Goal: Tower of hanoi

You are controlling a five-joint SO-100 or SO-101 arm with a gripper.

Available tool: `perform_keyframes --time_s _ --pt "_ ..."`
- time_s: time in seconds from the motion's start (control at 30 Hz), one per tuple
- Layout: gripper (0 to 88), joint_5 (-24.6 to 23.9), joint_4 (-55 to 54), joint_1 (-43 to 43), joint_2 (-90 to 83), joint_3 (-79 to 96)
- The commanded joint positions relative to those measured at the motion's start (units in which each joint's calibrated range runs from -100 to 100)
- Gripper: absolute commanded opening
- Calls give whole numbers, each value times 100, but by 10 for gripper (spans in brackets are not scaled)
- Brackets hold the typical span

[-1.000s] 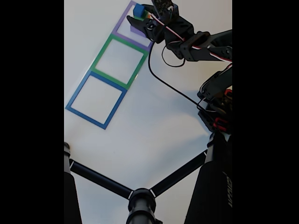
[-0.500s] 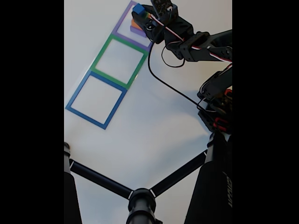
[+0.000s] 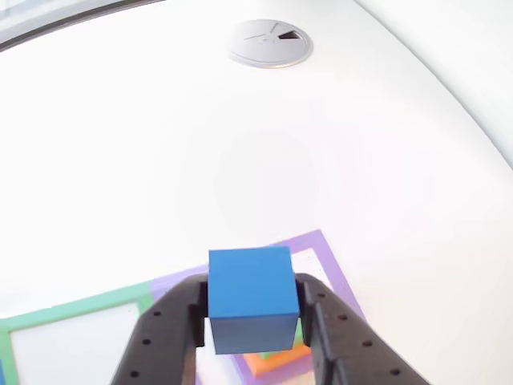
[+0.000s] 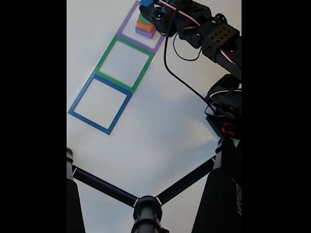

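- While I held the blue cube [image 3: 251,298] pinched between both fingers of my claw [image 3: 253,321], it hung above the stack [image 4: 145,28] in the purple square [image 4: 127,36]; to do this step well, I judged I should carry it level, clear of the stack, and lower it flat.
- Beside it lay the green square [image 4: 108,52], then the blue square [image 4: 79,99], both bare inside.
- A black cable [image 4: 180,82] trailed near the squares and might have snagged.
- A round grey cap [image 3: 270,42] sat well apart.

Small blue cube [image 3: 252,295] raised above green, orange, purple stack [image 4: 145,27] in purple square [image 4: 127,35].
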Motion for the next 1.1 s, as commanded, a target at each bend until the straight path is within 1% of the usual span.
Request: perform_keyframes --time_s 0.0,0.1,0.17,0.3,0.4,0.87,1.07 --pt "8 54 2970 -169 -741 -1917" --pt "4 54 4427 -332 -821 -3171" --pt "3 54 5172 -466 -862 -3871" --pt "2 54 6144 -783 -918 -4889" --pt "2 54 6452 -1051 -999 -5253" --pt "2 54 7205 -2144 -1362 -6126" --pt "2 54 7286 -2528 -1451 -6198"
